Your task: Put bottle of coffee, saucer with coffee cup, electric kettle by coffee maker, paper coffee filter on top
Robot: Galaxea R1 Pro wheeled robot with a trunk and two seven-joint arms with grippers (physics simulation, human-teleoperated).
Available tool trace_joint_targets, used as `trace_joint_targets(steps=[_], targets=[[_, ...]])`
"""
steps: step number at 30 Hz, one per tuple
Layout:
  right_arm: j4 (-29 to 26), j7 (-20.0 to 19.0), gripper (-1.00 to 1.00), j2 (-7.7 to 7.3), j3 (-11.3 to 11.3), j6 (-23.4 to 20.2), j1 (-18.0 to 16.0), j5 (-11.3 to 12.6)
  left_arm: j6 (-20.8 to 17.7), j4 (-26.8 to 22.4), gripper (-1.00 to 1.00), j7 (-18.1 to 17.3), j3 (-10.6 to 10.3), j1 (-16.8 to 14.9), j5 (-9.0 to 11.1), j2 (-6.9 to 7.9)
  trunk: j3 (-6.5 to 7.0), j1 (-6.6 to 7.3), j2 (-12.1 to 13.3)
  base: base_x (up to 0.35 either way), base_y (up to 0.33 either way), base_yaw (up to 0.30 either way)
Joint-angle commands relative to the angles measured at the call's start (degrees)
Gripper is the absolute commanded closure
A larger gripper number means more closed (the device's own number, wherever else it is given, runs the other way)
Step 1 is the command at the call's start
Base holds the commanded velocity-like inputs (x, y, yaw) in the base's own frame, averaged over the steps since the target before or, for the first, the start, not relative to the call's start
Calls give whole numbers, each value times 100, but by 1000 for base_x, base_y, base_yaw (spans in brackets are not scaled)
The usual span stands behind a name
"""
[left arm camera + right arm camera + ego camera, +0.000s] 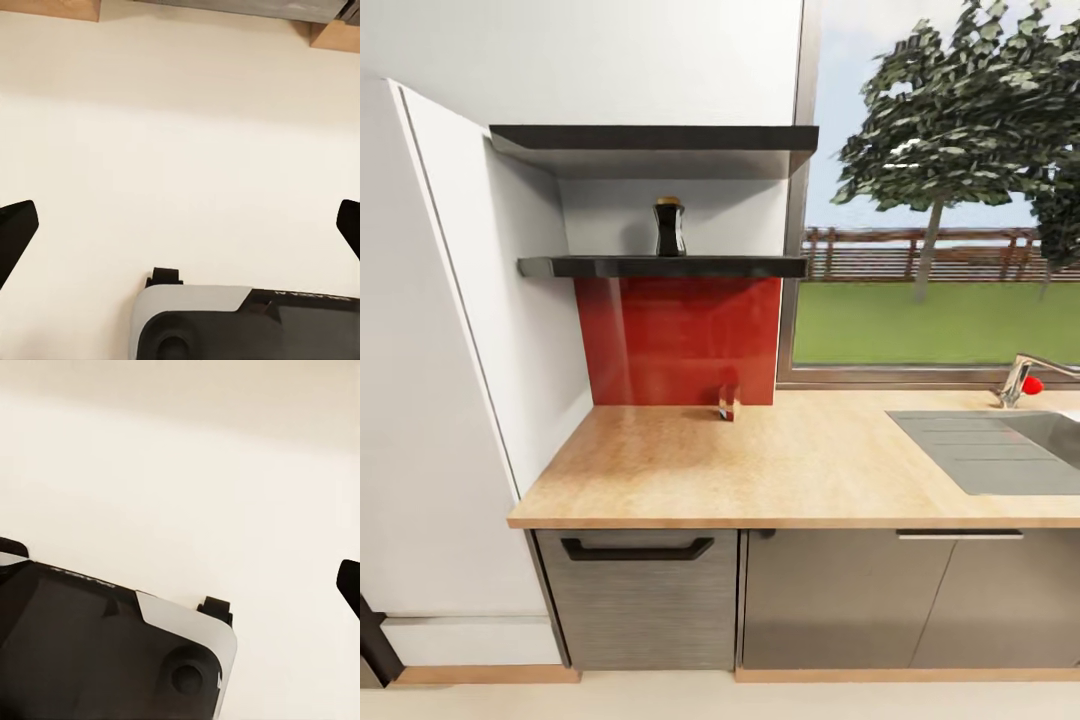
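The bottle of coffee (669, 228), a small dark jar with a tan lid, stands upright on the lower board of the kitchen shelf (740, 267), above a red backsplash. Below it runs the tan wood-grain kitchen countertop (780, 470). My left gripper (180, 229) is open, its dark fingertips (15, 232) spread wide over pale floor, holding nothing. My right gripper (178, 564) is also open and empty, with one fingertip (349, 583) over the same pale floor. The coffee maker, paper filter, saucer, coffee cup and electric kettle are out of view.
A small red-and-white item (728, 402) stands on the counter against the backsplash. A steel sink (1000, 450) with a faucet (1025, 378) lies at the right, under a window. A second shelf board (650, 138) hangs above. Grey cabinets (840, 600) and a handled drawer (637, 549) sit below the counter.
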State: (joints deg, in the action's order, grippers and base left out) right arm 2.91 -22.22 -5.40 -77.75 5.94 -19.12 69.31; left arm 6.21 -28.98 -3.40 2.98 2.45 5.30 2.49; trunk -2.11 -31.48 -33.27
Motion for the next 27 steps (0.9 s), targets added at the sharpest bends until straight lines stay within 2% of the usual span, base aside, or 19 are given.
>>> trace_joint_targets(steps=[1,4,7,10,13,14,21,26,27], targets=[[16,-38,-100,3,-50,18,-4,48,1,0,-100,-34,21,1,54,-2,9,20,33,0,0,0],[16,-38,-100,6,-50,25,-4,50,20,100,-100,-31,50,1,57,11,63,86,153,0,0,0],[16,-37,-100,10,-52,34,-1,53,171,185,-100,-40,68,1,54,20,63,86,153,0,0,0],[16,-37,-100,8,-49,40,-2,50,259,27,-100,-64,72,1,57,50,63,86,153,0,0,0],[16,-44,-100,6,-50,40,-3,53,275,-290,-100,-73,83,1,60,135,63,86,153,0,0,0],[16,-49,-100,6,-49,39,-2,53,276,-645,-100,-81,88,1,60,208,63,86,153,0,0,0],[16,-59,-100,4,-43,48,-2,49,239,-1426,-100,-91,66,1,56,278,63,86,153,0,0,0],[16,-66,-100,-3,-38,49,-3,45,-101,-1893,-100,-140,63,1,52,286,63,86,153,0,0,0],[16,-67,-100,-6,-38,47,-3,46,-257,-2066,-100,-242,63,1,50,295,63,86,153,0,0,0]])
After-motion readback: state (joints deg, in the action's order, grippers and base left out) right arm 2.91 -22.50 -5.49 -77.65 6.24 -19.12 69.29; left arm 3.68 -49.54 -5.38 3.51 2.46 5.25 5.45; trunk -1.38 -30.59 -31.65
